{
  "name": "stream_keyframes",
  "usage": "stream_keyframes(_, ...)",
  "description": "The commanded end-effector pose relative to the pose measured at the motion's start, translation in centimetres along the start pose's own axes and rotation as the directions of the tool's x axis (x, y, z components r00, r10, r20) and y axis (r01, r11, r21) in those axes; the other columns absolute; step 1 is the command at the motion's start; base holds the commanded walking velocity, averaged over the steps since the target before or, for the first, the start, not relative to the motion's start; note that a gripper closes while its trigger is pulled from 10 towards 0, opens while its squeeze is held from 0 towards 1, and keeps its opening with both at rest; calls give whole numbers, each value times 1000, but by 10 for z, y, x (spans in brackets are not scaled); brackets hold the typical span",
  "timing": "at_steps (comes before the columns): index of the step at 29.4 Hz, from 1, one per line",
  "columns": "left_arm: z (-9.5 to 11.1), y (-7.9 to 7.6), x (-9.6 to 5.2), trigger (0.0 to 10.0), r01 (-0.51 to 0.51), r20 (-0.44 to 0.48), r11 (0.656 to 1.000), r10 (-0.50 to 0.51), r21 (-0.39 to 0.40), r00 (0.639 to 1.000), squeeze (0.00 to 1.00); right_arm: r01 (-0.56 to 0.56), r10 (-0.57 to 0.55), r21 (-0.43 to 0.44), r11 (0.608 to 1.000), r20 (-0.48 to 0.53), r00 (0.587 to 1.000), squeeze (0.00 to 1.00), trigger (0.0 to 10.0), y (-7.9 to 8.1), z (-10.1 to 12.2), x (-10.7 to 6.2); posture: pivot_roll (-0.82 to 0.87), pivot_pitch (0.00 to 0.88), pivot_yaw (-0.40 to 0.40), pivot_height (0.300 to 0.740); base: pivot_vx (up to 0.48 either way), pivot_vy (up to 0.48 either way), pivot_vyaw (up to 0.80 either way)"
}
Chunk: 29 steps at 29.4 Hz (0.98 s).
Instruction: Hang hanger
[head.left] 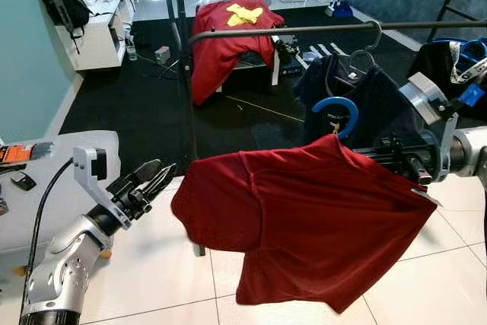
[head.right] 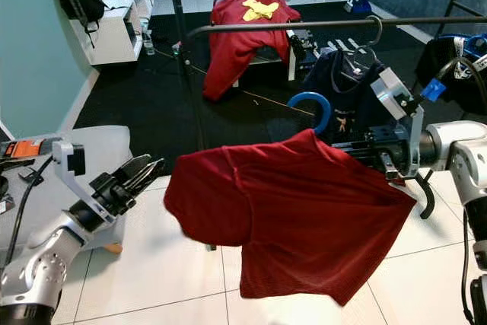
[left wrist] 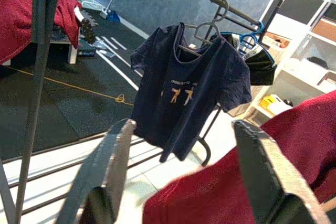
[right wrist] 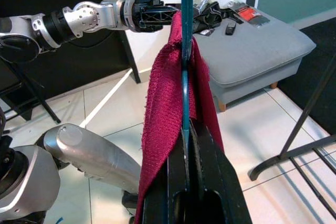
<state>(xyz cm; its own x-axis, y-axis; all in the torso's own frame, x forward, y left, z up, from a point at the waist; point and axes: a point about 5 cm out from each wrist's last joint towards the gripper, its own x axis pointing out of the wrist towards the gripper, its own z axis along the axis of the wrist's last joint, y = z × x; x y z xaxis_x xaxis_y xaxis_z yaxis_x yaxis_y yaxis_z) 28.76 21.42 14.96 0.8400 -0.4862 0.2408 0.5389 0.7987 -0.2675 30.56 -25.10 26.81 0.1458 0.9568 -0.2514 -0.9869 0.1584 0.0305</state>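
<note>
Right wrist view: the right gripper (right wrist: pixel 185 145) has its jaws clamped on the thin blue hanger (right wrist: pixel 186 35), with the red shirt (right wrist: pixel 163 108) draped over both sides. In the eye views the hanger's blue hook (head.left: pixel 335 112) rises above the shirt, below and in front of the rail (head.left: pixel 304 30). The load is probably light; the hanger looks stiff, the shirt soft and liable to slide off. Hold the hanger frame, not the cloth. The left gripper (head.left: pixel 152 180) hovers beside the shirt, jaws apart, holding nothing.
</note>
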Motion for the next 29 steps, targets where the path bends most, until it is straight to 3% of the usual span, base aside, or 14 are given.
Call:
stream_keyframes(1, -5, 3, -4, 10000, -29, -1, 999, 29, -21, 1000, 1000, -28, 28, -17, 999, -2, 1000, 0, 10000, 2, 3, 4, 29, 52, 7, 740, 0, 0, 0)
stream_keyframes(5, 2, 11, -5, 10000, -78, 25, 997, 78, -18, 997, 1000, -27, 27, -16, 1000, -2, 1000, 0, 10000, 2, 3, 4, 29, 52, 8, 740, 0, 0, 0)
stream_keyframes(9, 5, 9, -8, 10000, -52, 42, 997, 54, -58, 998, 1000, -27, 27, -15, 1000, -2, 1000, 0, 10000, 2, 3, 3, 29, 53, 7, 740, 0, 0, 0)
stream_keyframes(17, -11, -15, -4, 10000, 68, -9, 997, -68, -27, 998, 1000, -28, 28, -17, 999, 0, 1000, 0, 10000, 1, 4, 4, 29, 53, 1, 740, 0, 0, 0)
stream_keyframes(27, -17, -27, 7, 10000, 115, -7, 993, -115, -42, 993, 1000, -33, 33, -20, 999, 1, 999, 0, 10000, 1, 6, 6, 24, 51, 1, 740, 0, 0, 0)
stream_keyframes(28, -18, -29, 9, 10000, 126, -5, 991, -126, -46, 992, 910, -34, 34, -20, 999, 1, 999, 0, 10000, 1, 6, 6, 24, 51, 1, 740, 0, 0, 0)
stream_keyframes(29, -18, -29, 9, 10000, 126, -5, 991, -126, -46, 992, 910, -34, 34, -20, 999, 1, 999, 0, 10000, 1, 6, 6, 24, 51, 1, 740, 0, 0, 0)
